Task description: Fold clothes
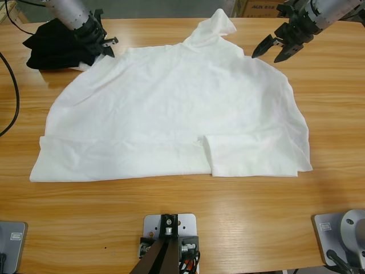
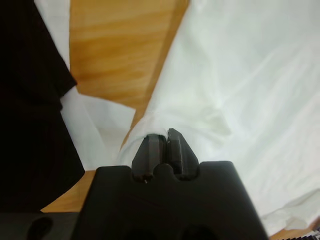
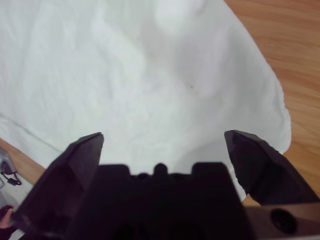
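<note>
Jaws of left gripper [image 1: 108,45] clenched, seemingly pinching the white T-shirt [image 1: 177,108] edge by the black garment [image 1: 48,48]. Right gripper [image 1: 272,50] jaws spread wide, released, hovering over the shirt's far right edge. Shirt lies spread on the wooden surface [image 1: 171,194]. Cardboard box [image 1: 259,7] behind, lettering maybe "AUX".

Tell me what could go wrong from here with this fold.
1. The left tool is shut on the white T-shirt edge right beside the black garment; pulling across could drag that bundle along.
2. The right tool hangs open above the shirt, holding nothing; if only the left side lifts, the fabric may skew.
3. The hem flap already folded over could bunch.
</note>
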